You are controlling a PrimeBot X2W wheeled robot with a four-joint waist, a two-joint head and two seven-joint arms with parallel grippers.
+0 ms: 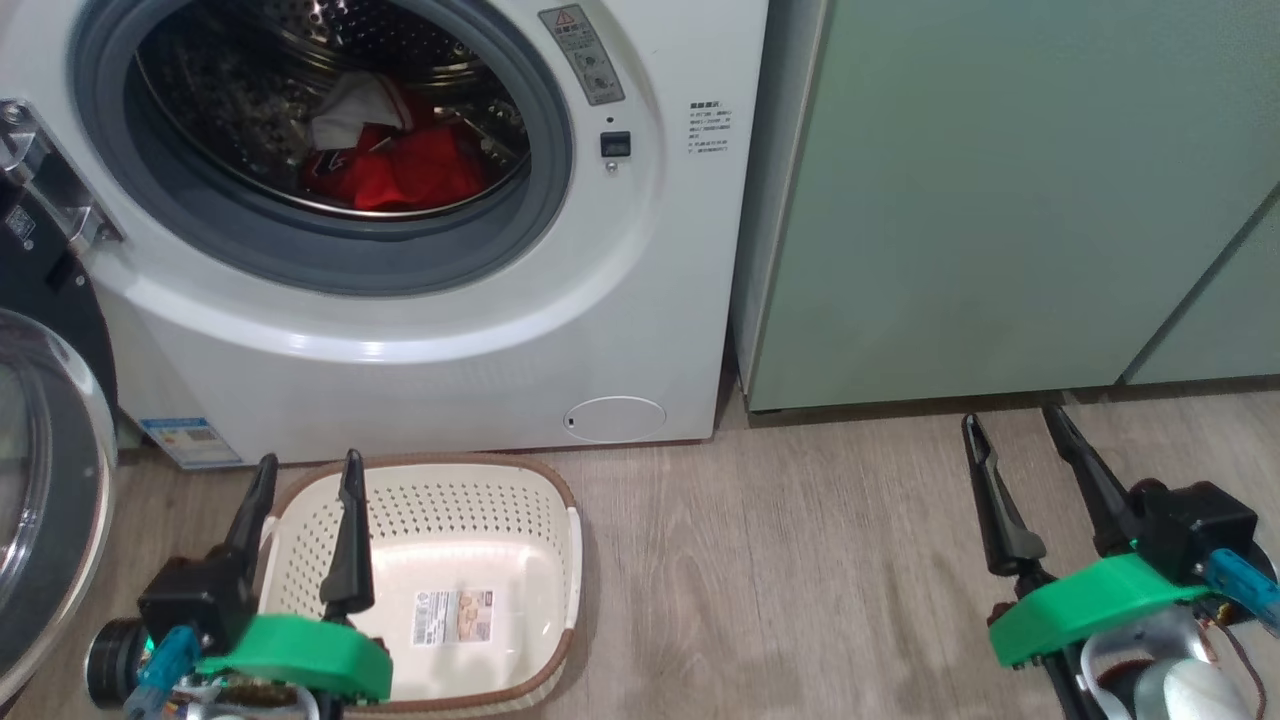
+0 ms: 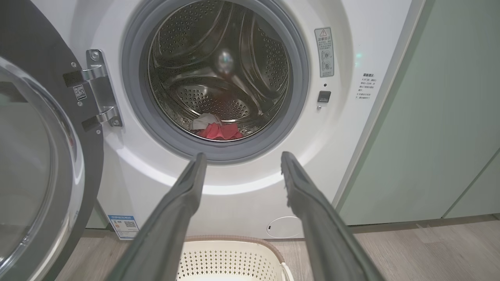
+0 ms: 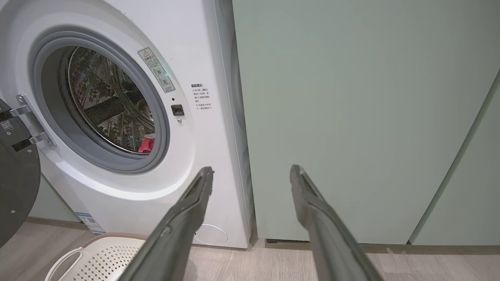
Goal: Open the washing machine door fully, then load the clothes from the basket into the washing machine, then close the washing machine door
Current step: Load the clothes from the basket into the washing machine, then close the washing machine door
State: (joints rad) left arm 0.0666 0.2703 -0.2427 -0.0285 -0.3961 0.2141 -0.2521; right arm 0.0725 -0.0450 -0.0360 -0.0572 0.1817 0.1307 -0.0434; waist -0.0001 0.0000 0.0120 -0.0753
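Observation:
The white washing machine (image 1: pixel 420 360) stands open, and red and white clothes (image 1: pixel 390 160) lie at the bottom of its steel drum (image 2: pixel 218 66). Its round black-rimmed door (image 1: pixel 45 470) is swung out to the left on its hinge (image 2: pixel 99 88). On the floor before the machine sits the cream basket (image 1: pixel 480 560), holding nothing but a label sticker. My left gripper (image 1: pixel 308 480) hovers open over the basket's left side. My right gripper (image 1: pixel 1015 430) is open over the floor in front of the cabinets, with nothing between its fingers.
Pale green cabinet doors (image 1: pixel 1000 200) stand right of the machine. Wood-look floor (image 1: pixel 780 560) stretches between the basket and my right arm. The open door's glass bowl (image 2: pixel 27 164) bulges out at the left.

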